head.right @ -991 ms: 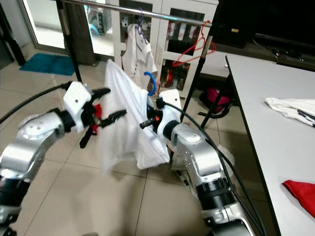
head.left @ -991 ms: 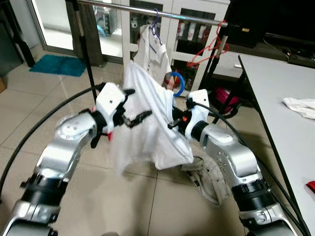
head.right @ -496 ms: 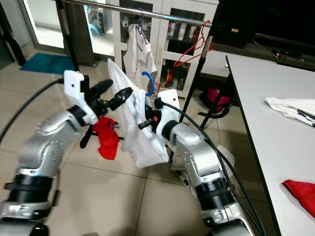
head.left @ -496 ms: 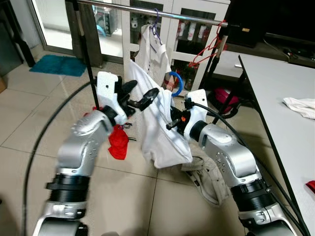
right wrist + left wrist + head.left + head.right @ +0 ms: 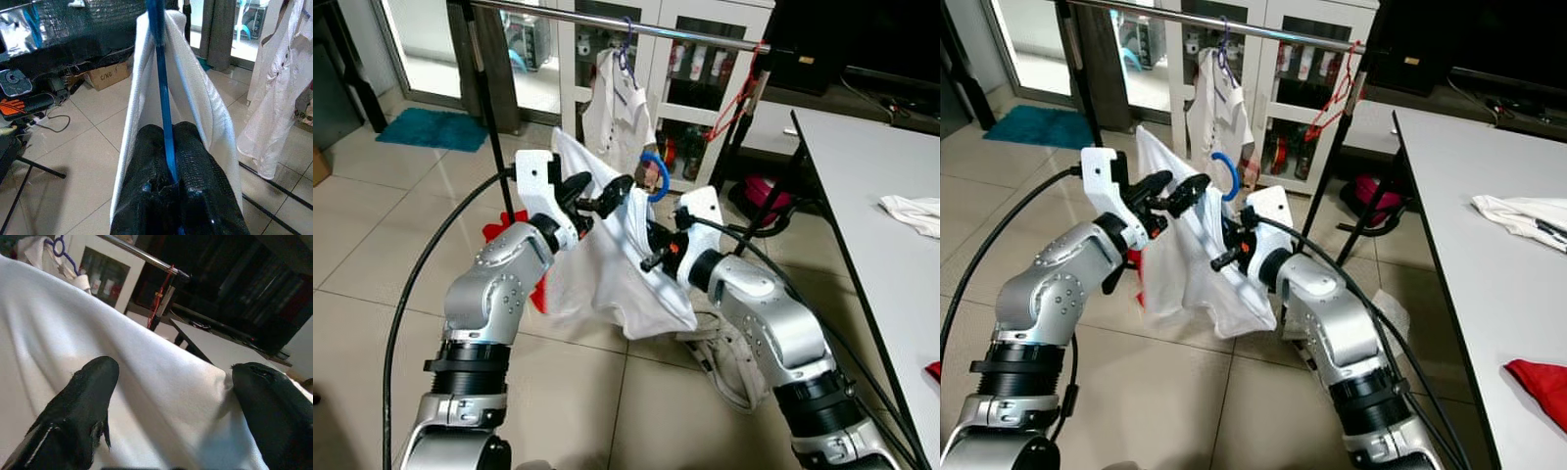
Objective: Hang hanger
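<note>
Hanger (image 5: 656,172) of thin blue plastic, dressed in a limp white shirt (image 5: 607,264), sits low in front of the rail (image 5: 636,22) — well short of it. The right gripper (image 5: 168,147) is clamped on the blue bar inside the cloth; the left gripper (image 5: 171,396) stands spread, its fingers pressing the shirt's shoulder. The load looks light, but the cloth is soft and could slide off. The stiff bar under the hook is the safest hold — keeping the hook free for the rail.
</note>
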### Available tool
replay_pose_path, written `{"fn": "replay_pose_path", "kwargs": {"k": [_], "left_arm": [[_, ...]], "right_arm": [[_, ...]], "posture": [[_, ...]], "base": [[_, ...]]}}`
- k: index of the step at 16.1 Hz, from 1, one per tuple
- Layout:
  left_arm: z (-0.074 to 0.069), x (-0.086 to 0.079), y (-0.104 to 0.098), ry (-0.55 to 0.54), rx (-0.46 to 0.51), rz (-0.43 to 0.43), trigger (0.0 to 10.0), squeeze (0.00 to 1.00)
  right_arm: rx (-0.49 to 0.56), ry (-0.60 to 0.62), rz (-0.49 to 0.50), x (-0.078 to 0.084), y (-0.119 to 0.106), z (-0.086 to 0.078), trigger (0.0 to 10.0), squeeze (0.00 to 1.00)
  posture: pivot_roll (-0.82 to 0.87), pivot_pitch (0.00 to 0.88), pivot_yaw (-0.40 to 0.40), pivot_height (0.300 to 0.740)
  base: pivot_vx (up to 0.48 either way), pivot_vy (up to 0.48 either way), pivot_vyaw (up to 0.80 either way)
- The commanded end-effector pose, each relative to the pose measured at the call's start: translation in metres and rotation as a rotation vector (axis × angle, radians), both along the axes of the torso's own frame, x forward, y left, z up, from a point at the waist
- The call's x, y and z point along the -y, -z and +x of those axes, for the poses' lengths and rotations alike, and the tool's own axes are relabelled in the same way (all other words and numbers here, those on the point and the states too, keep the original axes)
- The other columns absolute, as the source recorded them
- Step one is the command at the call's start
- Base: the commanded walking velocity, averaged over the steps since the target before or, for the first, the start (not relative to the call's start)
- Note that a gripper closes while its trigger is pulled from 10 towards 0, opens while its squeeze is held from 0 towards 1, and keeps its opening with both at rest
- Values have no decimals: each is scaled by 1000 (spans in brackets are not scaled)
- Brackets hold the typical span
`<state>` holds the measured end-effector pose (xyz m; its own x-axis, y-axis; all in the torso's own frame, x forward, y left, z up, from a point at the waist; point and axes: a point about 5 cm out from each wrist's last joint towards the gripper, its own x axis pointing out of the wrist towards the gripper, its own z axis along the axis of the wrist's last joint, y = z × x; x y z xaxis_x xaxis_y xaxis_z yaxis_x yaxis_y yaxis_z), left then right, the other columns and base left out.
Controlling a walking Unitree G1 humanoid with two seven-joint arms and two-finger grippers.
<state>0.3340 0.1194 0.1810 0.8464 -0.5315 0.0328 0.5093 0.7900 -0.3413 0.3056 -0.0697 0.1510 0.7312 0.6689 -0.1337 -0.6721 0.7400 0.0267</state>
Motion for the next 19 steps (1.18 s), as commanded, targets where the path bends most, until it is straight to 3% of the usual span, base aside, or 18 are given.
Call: {"fn": "replay_pose_path", "kwargs": {"k": [1,2,3,19], "left_arm": [[1,5,-1,17,-12,-12,784,0],[2,5,-1,15,-14,-12,784,0],[3,5,0,14,-22,-22,0,0],[5,9,3,1,-28,-9,0,0]], "right_arm": [[67,-21,21,-3,-13,-3,10000,0],[68,-23,21,-3,-13,-3,10000,0],[69,-32,22,-5,-13,-5,10000,0],[34,56,-8,6,-6,3,10000,0]], "posture": [[-46,0,-51,740],[-46,0,-50,740],[-45,0,-50,740],[-49,0,-52,740]], "base": [[0,0,0],[0,0,0],[0,0,0],[0,0,0]]}}
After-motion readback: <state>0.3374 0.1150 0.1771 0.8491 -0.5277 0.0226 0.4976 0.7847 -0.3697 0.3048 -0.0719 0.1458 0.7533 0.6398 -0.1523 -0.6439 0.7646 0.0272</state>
